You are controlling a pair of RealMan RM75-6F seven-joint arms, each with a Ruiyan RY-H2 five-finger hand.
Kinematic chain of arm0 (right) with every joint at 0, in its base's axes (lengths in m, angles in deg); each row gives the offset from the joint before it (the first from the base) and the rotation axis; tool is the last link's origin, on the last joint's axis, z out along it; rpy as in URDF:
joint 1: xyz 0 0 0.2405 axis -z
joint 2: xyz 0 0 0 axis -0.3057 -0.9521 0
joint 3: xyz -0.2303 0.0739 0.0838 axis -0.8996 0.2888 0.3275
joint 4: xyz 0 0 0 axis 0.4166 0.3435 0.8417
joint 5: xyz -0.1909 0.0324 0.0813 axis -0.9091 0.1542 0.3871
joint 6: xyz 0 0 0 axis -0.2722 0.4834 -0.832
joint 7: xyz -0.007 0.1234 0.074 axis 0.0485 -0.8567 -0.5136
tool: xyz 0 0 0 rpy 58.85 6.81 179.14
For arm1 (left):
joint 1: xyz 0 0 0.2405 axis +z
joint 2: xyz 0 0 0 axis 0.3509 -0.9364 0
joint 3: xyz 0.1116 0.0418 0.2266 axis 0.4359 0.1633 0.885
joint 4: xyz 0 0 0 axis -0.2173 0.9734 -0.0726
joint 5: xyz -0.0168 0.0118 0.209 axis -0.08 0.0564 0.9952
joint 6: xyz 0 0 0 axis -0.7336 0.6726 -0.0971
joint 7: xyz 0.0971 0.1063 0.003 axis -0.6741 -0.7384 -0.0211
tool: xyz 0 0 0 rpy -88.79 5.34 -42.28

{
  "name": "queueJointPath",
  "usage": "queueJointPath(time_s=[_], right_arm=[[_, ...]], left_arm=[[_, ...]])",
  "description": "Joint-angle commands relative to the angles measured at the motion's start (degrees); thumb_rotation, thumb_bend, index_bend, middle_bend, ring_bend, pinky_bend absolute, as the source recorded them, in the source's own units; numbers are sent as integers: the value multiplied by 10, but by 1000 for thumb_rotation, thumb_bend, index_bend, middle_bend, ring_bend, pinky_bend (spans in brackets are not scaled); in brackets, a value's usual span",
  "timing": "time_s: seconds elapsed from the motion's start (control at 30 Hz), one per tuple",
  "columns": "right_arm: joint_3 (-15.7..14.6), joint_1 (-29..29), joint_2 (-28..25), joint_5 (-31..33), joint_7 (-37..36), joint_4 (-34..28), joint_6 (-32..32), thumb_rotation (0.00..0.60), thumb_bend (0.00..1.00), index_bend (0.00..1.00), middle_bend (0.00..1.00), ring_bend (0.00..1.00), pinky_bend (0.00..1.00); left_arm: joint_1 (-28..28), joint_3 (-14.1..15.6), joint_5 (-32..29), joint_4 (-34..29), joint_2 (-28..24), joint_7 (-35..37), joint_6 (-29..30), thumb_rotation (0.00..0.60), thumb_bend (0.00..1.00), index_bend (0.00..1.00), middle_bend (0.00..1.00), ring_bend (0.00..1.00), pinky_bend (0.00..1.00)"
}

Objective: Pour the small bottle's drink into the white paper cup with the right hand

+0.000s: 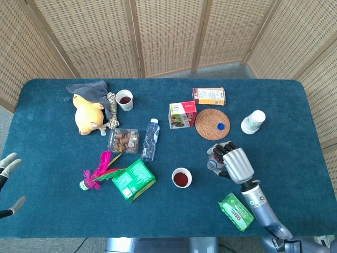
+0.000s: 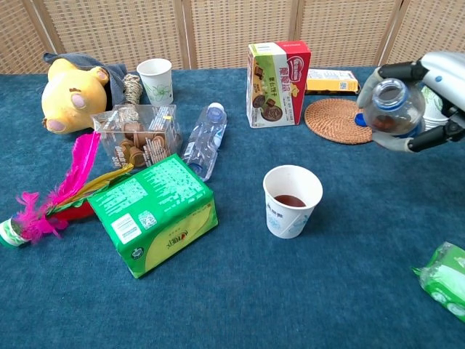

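Right hand (image 2: 429,94) hides much of the tilted small bottle (image 2: 392,109).

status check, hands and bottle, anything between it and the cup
Right hand holds small bottle, uncapped, tilted, right of white paper cup. Left hand open at table edge. Path clear.

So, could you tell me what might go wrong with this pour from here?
The right hand holds the uncapped small bottle tilted, its mouth short of the paper cup, so drink could spill on the table early. The cup already holds dark liquid, so pouring fast may splash or overfill. A light cup could also tip if the bottle bumps it.
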State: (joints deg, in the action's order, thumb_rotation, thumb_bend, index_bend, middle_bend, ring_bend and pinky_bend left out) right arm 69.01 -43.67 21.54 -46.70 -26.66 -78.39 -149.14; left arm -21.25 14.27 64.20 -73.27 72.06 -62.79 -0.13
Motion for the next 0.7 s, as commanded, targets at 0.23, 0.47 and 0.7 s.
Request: queueJointPath(time_s=[0.23, 0.47, 0.7], right_arm=[[-6, -17, 21, -18, 51, 32, -1, 600, 752, 504, 468, 409, 706], [-18, -24, 32, -39, 88, 40, -11, 600, 752, 509, 469, 418, 706], [-28, -32, 43, -53, 125, 40, -7, 600, 750, 497, 475, 433, 706]], left_arm=[[-1, 3, 3, 6, 3, 6, -4, 600, 368, 0, 0, 0, 0], [-2, 5, -2, 1, -3, 11, -8, 600, 369, 0, 0, 0, 0], [-3, 7, -5, 0, -6, 17, -10, 600, 369, 0, 0, 0, 0]])
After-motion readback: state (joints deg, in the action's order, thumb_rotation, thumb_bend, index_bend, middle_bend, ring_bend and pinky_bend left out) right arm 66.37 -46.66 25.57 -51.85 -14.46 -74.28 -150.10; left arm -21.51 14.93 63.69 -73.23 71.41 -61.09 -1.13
